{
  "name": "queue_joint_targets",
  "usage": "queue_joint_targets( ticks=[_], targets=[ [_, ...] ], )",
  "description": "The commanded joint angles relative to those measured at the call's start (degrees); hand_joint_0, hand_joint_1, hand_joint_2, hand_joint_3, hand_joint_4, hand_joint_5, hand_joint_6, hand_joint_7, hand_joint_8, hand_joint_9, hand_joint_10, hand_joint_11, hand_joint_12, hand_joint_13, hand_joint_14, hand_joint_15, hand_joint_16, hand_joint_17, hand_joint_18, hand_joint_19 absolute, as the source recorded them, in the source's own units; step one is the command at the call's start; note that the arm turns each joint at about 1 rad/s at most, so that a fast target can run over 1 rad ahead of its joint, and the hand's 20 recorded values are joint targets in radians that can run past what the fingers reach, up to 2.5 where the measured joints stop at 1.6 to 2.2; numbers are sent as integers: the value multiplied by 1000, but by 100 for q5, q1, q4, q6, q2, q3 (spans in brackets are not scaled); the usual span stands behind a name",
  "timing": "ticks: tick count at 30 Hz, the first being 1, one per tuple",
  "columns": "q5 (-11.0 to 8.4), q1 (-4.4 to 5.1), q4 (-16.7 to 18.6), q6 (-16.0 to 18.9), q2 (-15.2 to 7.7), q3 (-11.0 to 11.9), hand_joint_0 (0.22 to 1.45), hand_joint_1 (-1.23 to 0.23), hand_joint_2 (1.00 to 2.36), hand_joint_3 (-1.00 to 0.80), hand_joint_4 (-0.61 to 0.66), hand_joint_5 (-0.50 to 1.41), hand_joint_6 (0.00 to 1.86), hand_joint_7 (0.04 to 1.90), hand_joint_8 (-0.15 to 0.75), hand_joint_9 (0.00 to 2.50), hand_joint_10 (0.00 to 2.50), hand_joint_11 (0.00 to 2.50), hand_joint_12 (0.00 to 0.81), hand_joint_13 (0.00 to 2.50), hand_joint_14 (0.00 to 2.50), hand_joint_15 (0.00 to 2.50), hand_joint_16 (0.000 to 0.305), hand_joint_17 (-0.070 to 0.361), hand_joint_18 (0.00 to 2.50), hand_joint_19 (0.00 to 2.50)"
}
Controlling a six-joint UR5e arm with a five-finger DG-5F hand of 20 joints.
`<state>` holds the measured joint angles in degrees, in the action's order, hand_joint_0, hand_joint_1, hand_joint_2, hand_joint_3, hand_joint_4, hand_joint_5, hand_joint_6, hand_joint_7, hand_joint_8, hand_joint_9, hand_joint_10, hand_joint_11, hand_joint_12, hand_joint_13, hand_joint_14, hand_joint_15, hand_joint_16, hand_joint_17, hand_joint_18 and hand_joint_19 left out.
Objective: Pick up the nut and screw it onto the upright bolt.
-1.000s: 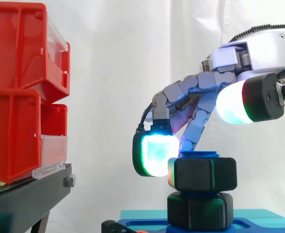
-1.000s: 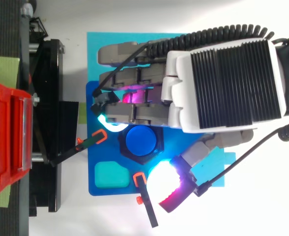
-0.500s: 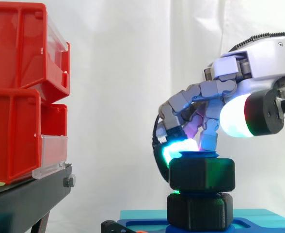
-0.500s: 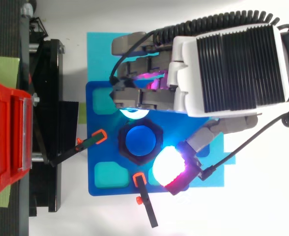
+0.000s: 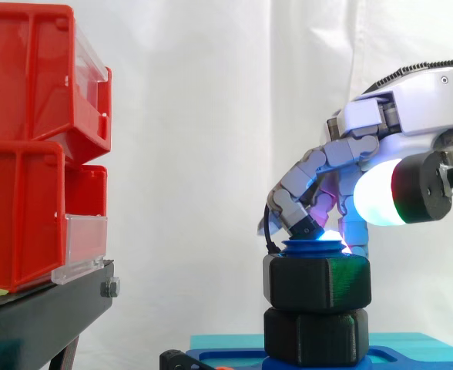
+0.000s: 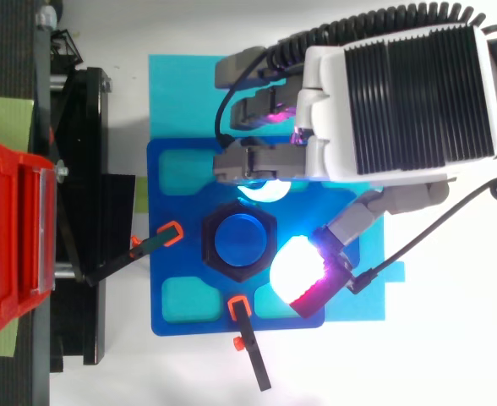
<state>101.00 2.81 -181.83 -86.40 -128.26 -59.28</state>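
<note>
A black hex nut (image 5: 317, 283) sits threaded on the upright blue bolt (image 5: 313, 247), just above a second black hex piece (image 5: 317, 337) at the bolt's foot. From above, the bolt's round blue top (image 6: 240, 239) shows in the middle of the nut (image 6: 210, 245). The bolt stands on a blue fixture plate (image 6: 177, 169). My hand (image 5: 411, 116) comes in from the right with its fingers curled down. One glowing fingertip (image 6: 264, 191) rests at the nut's far top edge by the bolt head. The thumb pad (image 5: 377, 193) hangs higher than the nut, apart from it.
Stacked red bins (image 5: 34, 139) on a black stand (image 5: 41, 308) fill the left. Two black clamps with orange tips (image 6: 168, 237) (image 6: 244, 326) point at the nut from the left and the front. A cyan mat (image 6: 172, 85) lies under the plate.
The fingers have swept from the nut's left side up and back to the right, curling in above the nut. The nut sits slightly lower on the bolt. The palm has drawn back to the right.
</note>
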Motion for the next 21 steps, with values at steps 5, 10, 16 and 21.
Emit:
queue_joint_targets(
  ticks=[5,10,16,21],
  targets=[
    [43,-26,-124,-88,3,207,494,-192,1000,-500,213,-36,505,1072,250,1151,0,0,253,680,0,0,27,60,297,0],
    [43,-35,-212,-123,-6,303,485,-188,1000,-500,209,-79,503,828,244,1029,0,0,269,620,0,0,30,67,240,0],
    [43,-8,-81,-123,-6,295,475,-171,1000,-500,186,-101,502,697,235,887,0,0,286,509,0,0,34,76,143,0],
    [17,36,78,-123,-6,295,465,-144,1000,-500,167,-89,502,677,227,742,0,0,305,375,0,0,36,82,0,0]
  ],
)
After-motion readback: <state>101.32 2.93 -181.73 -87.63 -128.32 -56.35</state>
